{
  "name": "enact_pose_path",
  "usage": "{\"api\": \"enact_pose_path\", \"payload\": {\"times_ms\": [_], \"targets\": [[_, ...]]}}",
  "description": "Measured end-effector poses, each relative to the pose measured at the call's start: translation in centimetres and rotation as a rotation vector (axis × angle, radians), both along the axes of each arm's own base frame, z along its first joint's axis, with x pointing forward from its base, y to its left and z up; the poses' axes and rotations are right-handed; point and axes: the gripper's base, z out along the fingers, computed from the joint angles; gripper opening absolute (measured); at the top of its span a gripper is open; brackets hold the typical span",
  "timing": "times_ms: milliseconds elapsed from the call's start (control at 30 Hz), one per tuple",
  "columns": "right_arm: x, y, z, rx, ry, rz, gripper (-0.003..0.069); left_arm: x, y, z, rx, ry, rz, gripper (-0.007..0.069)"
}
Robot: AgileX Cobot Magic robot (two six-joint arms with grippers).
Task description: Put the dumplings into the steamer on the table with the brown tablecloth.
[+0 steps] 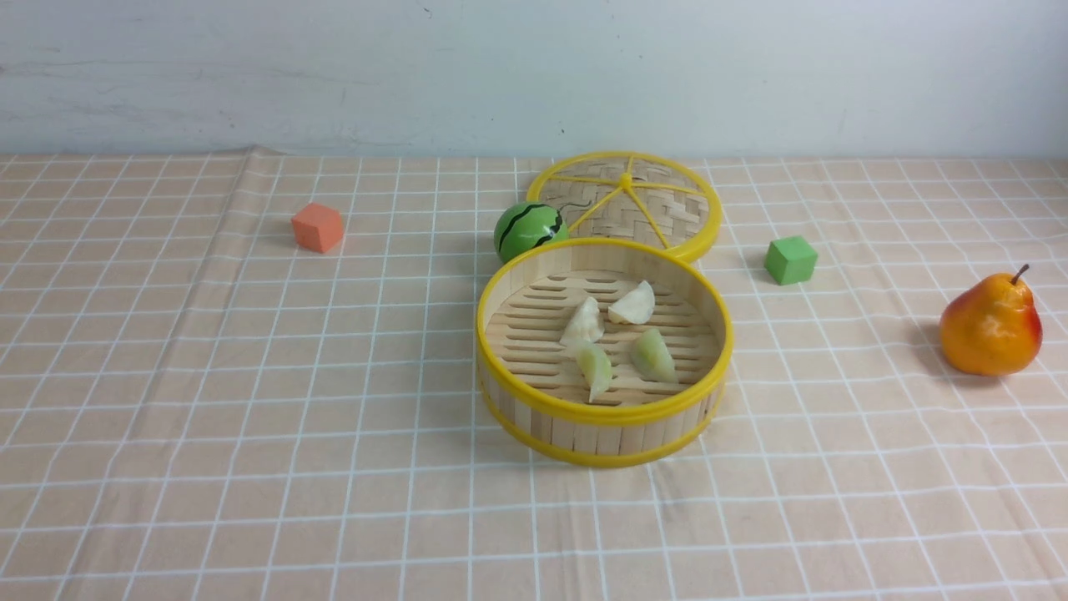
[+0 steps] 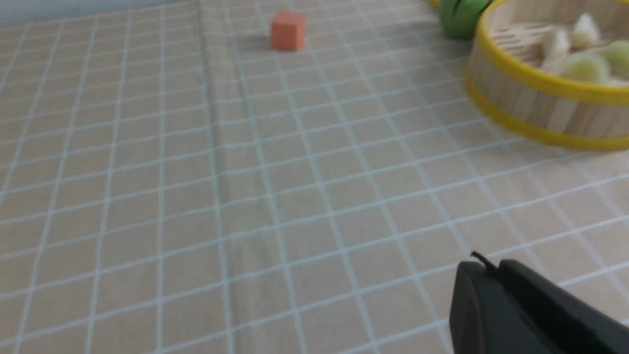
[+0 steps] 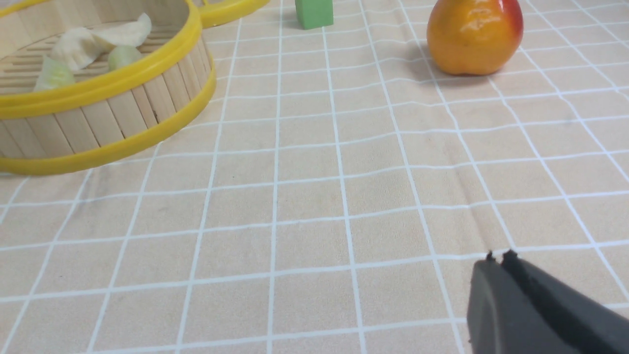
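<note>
The round bamboo steamer with yellow rims stands mid-table on the brown tablecloth. Inside it lie several dumplings: two creamy white and two pale green. Neither arm shows in the front view. In the left wrist view my left gripper hangs shut and empty above bare cloth, well short of the steamer. My right gripper is likewise shut and empty over the cloth, apart from the steamer and its dumplings.
A flat woven lid lies behind the steamer, with a toy watermelon touching its left side. An orange cube sits at the far left, a green cube right of the lid, and a pear at the far right.
</note>
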Motion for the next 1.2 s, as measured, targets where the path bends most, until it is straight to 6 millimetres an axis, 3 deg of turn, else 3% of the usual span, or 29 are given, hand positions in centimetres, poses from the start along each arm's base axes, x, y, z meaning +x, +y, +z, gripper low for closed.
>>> {"api": "enact_pose_path", "payload": {"times_ms": [133, 300, 400, 500, 633, 1200], "targets": [[0.0, 0.0, 0.0, 0.000, 0.000, 0.000, 0.0009, 0.0, -0.5, 0.9, -0.046, -0.088, -0.006, 0.0035], [0.0, 0.0, 0.0, 0.000, 0.000, 0.000, 0.0011, 0.1, -0.4, 0.9, -0.175, -0.096, 0.171, 0.0038], [0.0, 0.0, 0.0, 0.000, 0.000, 0.000, 0.0012, 0.5, 0.0, -0.7, -0.287, -0.091, 0.307, 0.0035], [0.0, 0.0, 0.0, 0.000, 0.000, 0.000, 0.0013, 1.1, 0.3, -3.7, -0.359, -0.067, 0.389, 0.0004], [0.0, 0.0, 0.0, 0.000, 0.001, 0.000, 0.0014, 1.7, 0.4, -6.7, -0.372, -0.040, 0.412, -0.0013], [0.0, 0.0, 0.0, 0.000, 0.001, 0.000, 0.0032, 1.5, -0.1, -8.0, -0.214, 0.052, 0.299, -0.0013]]}}
